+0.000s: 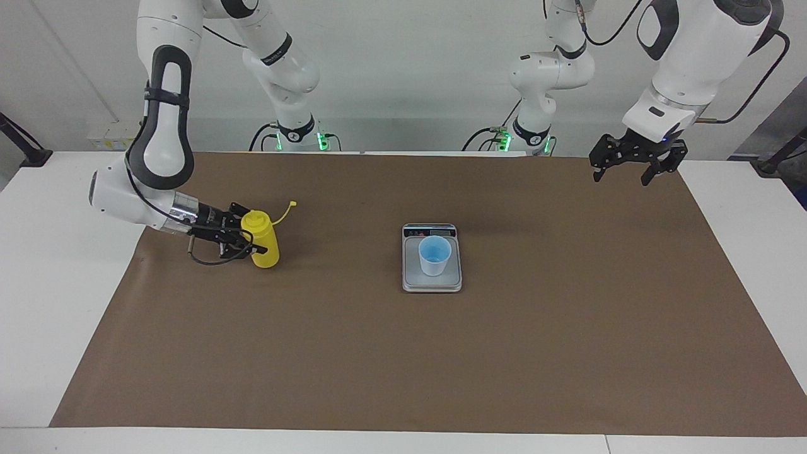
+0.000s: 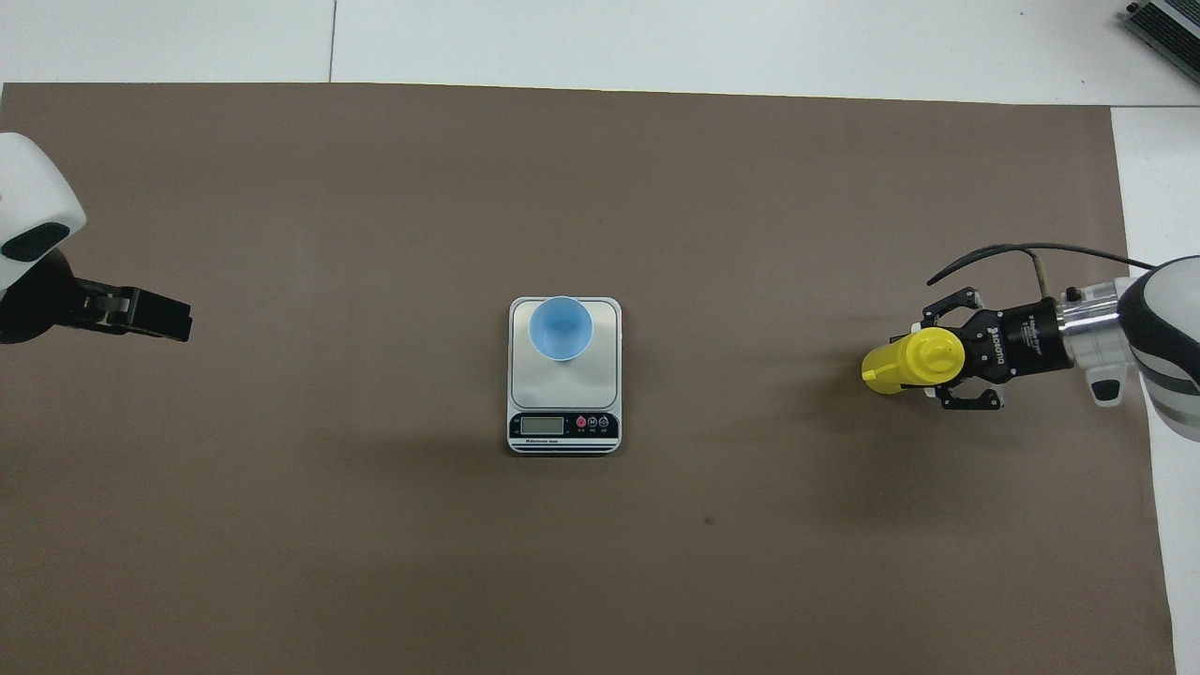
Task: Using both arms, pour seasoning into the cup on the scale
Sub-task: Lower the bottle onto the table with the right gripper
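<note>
The right claw (image 1: 247,243) is clenched around the yellow seasoning bottle (image 1: 263,239), gripping its body from the side at the right arm's end of the worktop (image 1: 38,284). The bottle stands close to upright with its base on or just above the brown mat (image 1: 403,353) (contact with the mat cannot be told for sure), and its thin tethered cap (image 1: 287,209) sticks out and up from the nozzle, unfastened. In the overhead view the same bottle (image 2: 914,359) shows its ribbed top, with the right claw (image 2: 947,366) reaching in slanted down from the mat's edge.

The scale (image 1: 432,257) lies flat near the middle of the mat, well apart from the bottle, its dark display strip on the short edge nearer to the robots. The light blue cup (image 1: 435,255) stands upright on the weighing plate, toward the end of the plate away from the display; the overhead view shows the cup (image 2: 561,328) open and bright blue inside, and the scale (image 2: 564,412) square to the mat.

The left claw (image 1: 634,170) waits in the air over the mat at the left arm's end, its fingers spread and holding nothing; in the overhead view this left claw (image 2: 141,315) hangs at the picture's edge, well apart from the scale
</note>
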Tool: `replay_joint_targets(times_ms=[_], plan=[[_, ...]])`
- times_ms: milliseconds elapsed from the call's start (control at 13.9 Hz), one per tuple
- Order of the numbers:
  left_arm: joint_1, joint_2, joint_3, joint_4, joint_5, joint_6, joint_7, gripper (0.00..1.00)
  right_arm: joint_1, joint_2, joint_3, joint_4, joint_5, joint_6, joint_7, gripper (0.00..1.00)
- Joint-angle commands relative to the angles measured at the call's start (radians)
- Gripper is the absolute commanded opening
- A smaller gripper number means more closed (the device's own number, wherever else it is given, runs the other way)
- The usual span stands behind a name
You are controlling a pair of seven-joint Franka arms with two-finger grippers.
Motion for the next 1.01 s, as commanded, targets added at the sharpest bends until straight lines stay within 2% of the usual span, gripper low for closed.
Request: replay_joint_targets(times_ms=[0, 216, 360, 432, 576, 720, 936], plan=[[0.004, -0.013, -0.005, -0.017, 0.017, 0.002, 0.014, 1.00, -0.008, -0.020, -0.003, -0.002, 0.037, -0.024, -0.030, 0.00], [0.004, -0.014, -0.005, -0.023, 0.016, 0.004, 0.014, 1.00, -0.008, -0.020, -0.005, -0.002, 0.037, -0.009, -0.028, 0.00], [0.004, -0.020, -0.006, -0.029, 0.016, 0.010, 0.014, 1.00, -0.005, -0.020, -0.005, -0.004, 0.037, 0.002, -0.024, 0.42], [0.004, -0.020, -0.006, -0.029, 0.016, 0.012, 0.014, 1.00, -0.005, -0.020, -0.005, -0.002, 0.035, 0.003, -0.024, 0.47], [0.004, -0.020, -0.006, -0.029, 0.016, 0.012, 0.014, 1.00, -0.004, -0.022, -0.008, -0.002, 0.027, 0.022, -0.024, 0.64], [0.004, -0.022, -0.006, -0.039, 0.016, 0.012, 0.015, 1.00, -0.002, -0.029, -0.009, -0.002, 0.018, 0.037, -0.031, 0.73], [0.004, -0.026, -0.006, -0.040, 0.016, 0.012, 0.014, 1.00, 0.001, -0.046, -0.008, 0.010, -0.031, 0.043, -0.028, 0.96]])
